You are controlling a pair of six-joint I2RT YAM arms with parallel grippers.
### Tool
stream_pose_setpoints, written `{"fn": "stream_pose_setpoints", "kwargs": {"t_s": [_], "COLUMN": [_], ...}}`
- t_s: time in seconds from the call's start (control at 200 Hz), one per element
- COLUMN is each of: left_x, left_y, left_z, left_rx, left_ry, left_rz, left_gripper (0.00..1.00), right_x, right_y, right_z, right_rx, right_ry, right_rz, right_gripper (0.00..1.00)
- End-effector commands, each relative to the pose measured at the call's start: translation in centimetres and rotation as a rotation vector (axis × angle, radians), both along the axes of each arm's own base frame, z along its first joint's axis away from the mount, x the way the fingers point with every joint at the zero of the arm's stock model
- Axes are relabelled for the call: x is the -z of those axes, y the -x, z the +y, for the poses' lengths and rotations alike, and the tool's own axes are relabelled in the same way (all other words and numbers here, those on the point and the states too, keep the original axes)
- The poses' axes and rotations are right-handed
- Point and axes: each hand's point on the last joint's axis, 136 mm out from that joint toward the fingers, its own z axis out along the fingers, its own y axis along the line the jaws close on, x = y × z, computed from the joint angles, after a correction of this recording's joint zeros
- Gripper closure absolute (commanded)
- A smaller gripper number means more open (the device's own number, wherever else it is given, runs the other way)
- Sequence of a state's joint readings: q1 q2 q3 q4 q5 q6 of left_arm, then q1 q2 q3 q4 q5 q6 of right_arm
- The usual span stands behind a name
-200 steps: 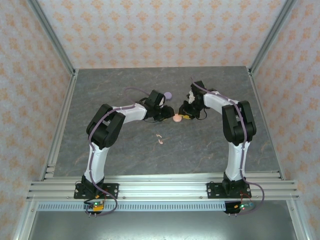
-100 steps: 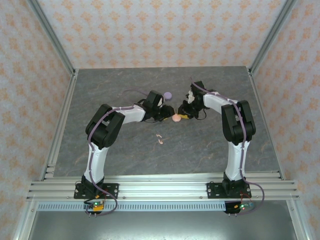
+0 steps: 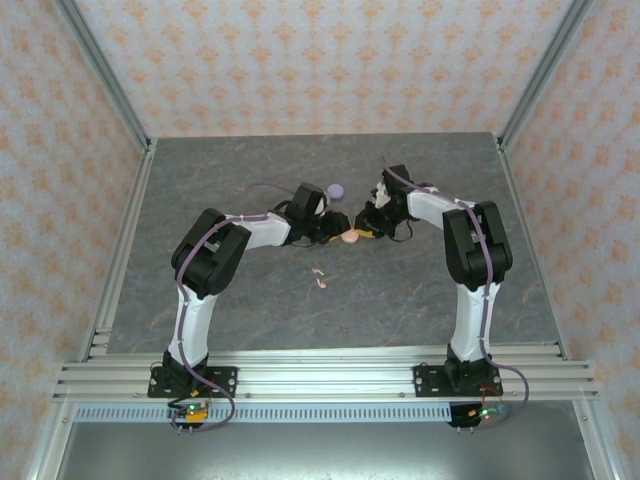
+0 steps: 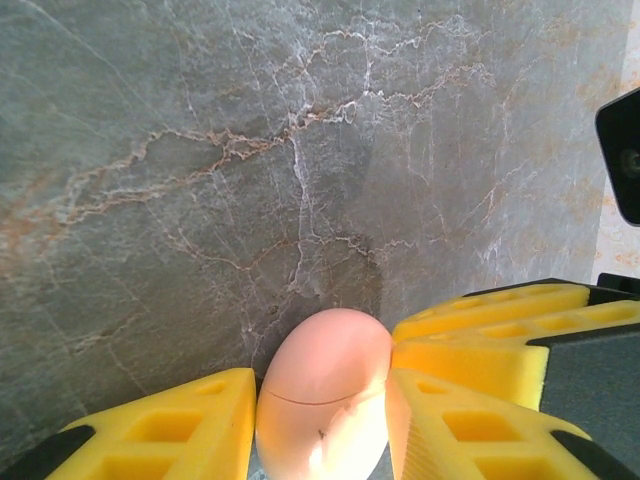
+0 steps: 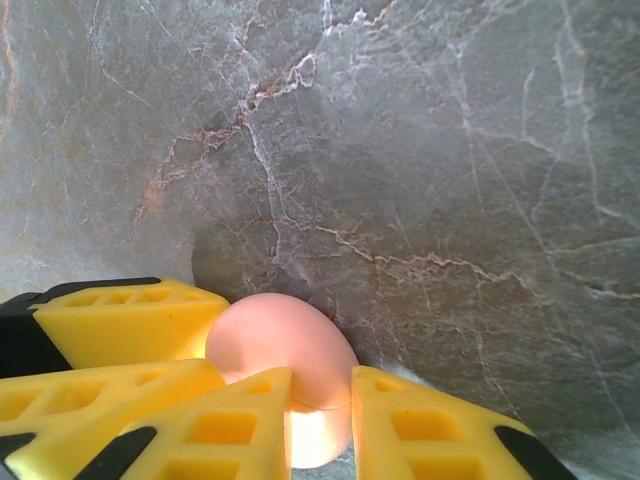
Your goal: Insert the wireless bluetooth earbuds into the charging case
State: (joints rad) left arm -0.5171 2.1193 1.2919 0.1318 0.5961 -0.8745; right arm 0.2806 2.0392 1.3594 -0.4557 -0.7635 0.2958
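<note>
Left hand [image 4: 320, 390] pinches the pink charging case [image 3: 350, 236] near the surface [image 3: 250, 300] middle, right hand [image 5: 322, 390] pinching it from the opposite side.

We're seeing left arm [image 3: 205, 270] and right arm [image 3: 470, 255] wearing white link shells, bulky black joint housings. We're tracing purple cables [image 3: 260, 184] running along both, looping loose near wrists. Black bases [image 3: 190, 380] sitting bolted, small green lights [image 3: 190, 408] glowing below. We're noting fingers [image 4: 170, 432] showing bright yellow, wedge-shaped, rectangular pockets cut in, black mounts behind.
</note>
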Motion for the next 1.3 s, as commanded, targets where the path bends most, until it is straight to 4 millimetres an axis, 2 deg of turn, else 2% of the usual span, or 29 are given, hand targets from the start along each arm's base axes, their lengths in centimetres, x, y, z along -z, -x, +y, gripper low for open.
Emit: {"fn": "stream_pose_setpoints", "kwargs": {"t_s": [0.0, 0.165, 0.49, 0.781, 1.106, 1.291], "left_x": [1.4, 1.0, -1.4, -1.9, -3.2, -3.3], "left_y": [1.2, 1.6, 1.3, 1.6, 0.9, 0.9], "left_z": [-0.6, -0.7, -1.7, -1.8, -2.2, -2.3], "left_rx": [0.019, 0.027, 0.046, 0.053, 0.034, 0.034], "left_ry": [0.006, 0.024, 0.097, 0.102, 0.147, 0.149], "left_rz": [0.05, 0.057, 0.029, 0.029, 0.0, 0.0], "left_gripper": [0.62, 0.63, 0.63, 0.63, 0.63, 0.63], "right_x": [1.6, 1.7, 1.2, 1.0, 0.4, 0.2], "right_y": [1.2, 1.0, 0.7, 0.7, 0.6, 0.5], "right_z": [-0.9, -0.7, -0.3, -0.3, -0.5, -0.7], "right_rx": [0.015, 0.012, 0.013, 0.016, 0.031, 0.047], "right_ry": [0.054, 0.045, 0.024, 0.025, 0.015, -0.006], "right_rz": [0.044, 0.043, 0.039, 0.038, 0.028, 0.028], "right_gripper": [0.8, 0.82, 0.85, 0.82, 0.77, 0.75]}}
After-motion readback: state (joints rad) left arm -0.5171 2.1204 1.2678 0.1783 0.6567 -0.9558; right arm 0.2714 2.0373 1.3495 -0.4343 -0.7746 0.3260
